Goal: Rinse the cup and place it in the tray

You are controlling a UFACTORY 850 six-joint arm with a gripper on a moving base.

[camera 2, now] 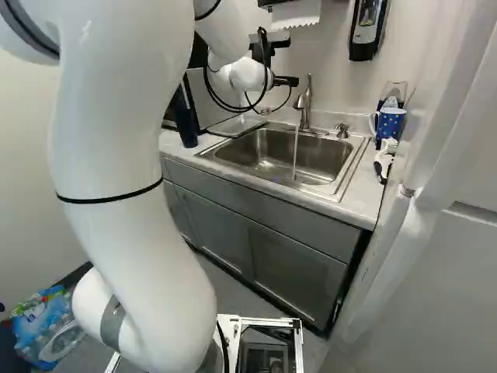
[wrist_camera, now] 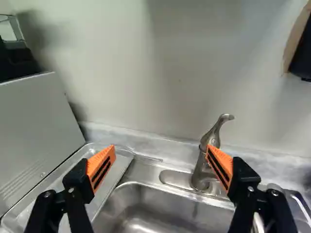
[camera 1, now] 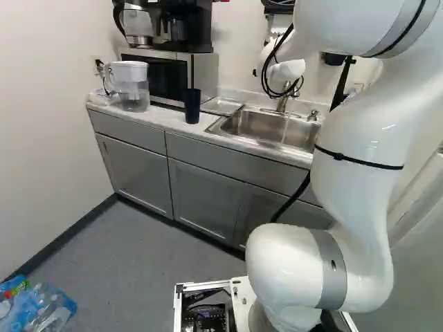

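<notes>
Your gripper (camera 2: 293, 61) is wide open over the back of the sink (camera 2: 268, 155), its orange pads (wrist_camera: 101, 167) well apart with nothing held between them. In the wrist view, the faucet (wrist_camera: 203, 162) rises ahead, partly hidden by one finger; you can't tell whether they touch. The right base view shows a thin stream of water (camera 2: 295, 155) falling into the sink. The dark cup (camera 1: 192, 105) stands upright on the counter (camera 1: 163, 119), in front of the microwave (camera 1: 205, 72) and near the metal tray (camera 1: 223, 106), which lies beside the sink. A spotted blue mug (camera 2: 390, 123) stands on the sink's other side.
</notes>
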